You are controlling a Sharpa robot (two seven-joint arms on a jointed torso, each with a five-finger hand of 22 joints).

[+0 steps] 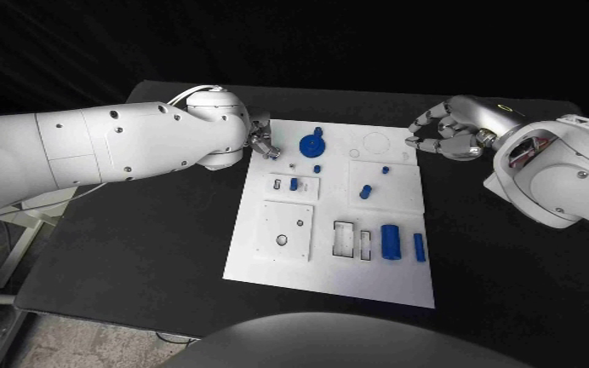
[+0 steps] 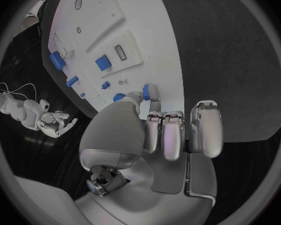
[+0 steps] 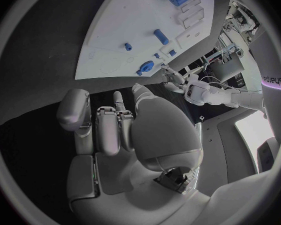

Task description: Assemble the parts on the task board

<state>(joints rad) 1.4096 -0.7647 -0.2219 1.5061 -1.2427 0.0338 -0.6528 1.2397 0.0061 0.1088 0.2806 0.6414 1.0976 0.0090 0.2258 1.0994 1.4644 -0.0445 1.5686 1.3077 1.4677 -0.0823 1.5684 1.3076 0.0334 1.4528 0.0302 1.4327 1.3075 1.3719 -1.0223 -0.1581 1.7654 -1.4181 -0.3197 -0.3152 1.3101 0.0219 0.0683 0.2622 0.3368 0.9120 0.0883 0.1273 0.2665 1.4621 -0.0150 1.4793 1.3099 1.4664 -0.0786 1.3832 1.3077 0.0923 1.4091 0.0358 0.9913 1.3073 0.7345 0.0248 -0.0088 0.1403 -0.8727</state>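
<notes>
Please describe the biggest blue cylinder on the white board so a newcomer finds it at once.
Find the white task board on the black table. Near its front right corner, a fat blue cylinder lies beside a thin blue bar. It is thicker than every other blue part.

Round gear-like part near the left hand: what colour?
Blue gear, clearest in the head view.

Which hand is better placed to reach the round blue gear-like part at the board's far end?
Probably left: the left hand sits beside the round blue gear-like part; the right hand hovers off the white task board.

One white task board (image 1: pixel 329 274), several blue parts (image 1: pixel 391 241), two silver hands (image 1: pixel 444 137).
</notes>
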